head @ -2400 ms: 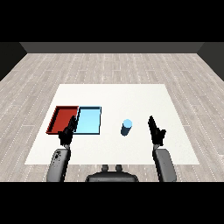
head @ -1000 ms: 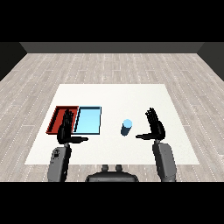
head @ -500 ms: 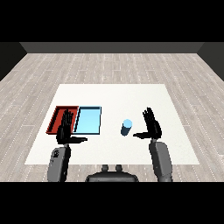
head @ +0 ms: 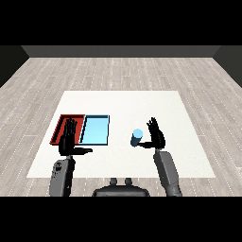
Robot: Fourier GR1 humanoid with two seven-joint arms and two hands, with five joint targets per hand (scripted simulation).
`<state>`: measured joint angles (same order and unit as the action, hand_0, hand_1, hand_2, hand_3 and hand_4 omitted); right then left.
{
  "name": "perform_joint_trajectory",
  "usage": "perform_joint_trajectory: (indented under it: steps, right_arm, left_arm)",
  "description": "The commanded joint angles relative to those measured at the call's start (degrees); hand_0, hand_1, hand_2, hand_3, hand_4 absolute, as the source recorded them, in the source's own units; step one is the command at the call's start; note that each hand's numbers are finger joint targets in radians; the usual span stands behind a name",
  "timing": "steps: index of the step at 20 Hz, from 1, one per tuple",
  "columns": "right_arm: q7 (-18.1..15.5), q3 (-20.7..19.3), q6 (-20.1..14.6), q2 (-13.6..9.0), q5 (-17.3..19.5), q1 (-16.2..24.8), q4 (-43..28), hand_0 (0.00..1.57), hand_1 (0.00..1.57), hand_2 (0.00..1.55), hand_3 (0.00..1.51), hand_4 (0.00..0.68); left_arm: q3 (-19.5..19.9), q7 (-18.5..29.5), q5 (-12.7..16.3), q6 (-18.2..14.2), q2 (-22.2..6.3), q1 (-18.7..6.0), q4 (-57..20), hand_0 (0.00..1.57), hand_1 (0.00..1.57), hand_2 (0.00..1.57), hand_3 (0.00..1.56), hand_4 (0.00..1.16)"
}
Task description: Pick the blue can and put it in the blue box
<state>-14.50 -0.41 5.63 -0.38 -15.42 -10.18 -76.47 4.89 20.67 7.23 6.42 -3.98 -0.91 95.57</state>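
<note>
Blue is the colour to follow: the blue can [head: 137,137] stands upright on the white table [head: 189,142], right of the two trays and well apart from them. The step in hand looks like the reach for the grasp. To do it well, the right hand [head: 156,137] should close the small gap sideways, towards the left, keeping the palm facing the can's side so that the fingers wrap its far side and the thumb its near side at about mid-height. Coming in too high or brushing the top could tip it, since it is tall for its base. The fingers should curl only once the can sits against the palm.

Right now that hand is spread wide, fingers straight and pointing up and away, with nothing in it. The can is just beside it, on its left and level with the palm; I cannot tell whether they touch.

Afterwards the can must travel left to the light blue tray [head: 86,133], which lies beside the red tray [head: 59,129]. The left hand [head: 69,140] hangs over the red tray's near edge, fingers straight, empty.
</note>
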Motion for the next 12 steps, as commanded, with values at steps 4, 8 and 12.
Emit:
perform_joint_trajectory:
  steps: [4,8,12]
  right_arm:
    - [-2.42,3.88,-2.97,0.37,-2.75,0.84,2.33,0.00,0.00,0.00,0.00,0.000]
    - [-8.13,4.95,-1.11,0.37,-2.42,2.36,6.48,0.00,0.00,0.00,0.00,0.000]
    - [-7.52,6.79,-2.55,0.38,-3.76,1.01,8.86,0.00,0.00,0.00,0.00,0.000]
  left_arm:
    - [-0.61,-3.87,-0.05,-1.90,0.74,-0.60,3.37,0.00,0.00,0.00,0.00,0.00]
    - [-0.87,0.09,-1.41,-1.47,1.20,0.45,1.12,0.00,0.00,0.00,0.00,0.00]
    - [-2.18,1.99,-2.88,-1.90,2.42,1.02,-0.80,0.00,0.00,0.00,0.00,0.00]
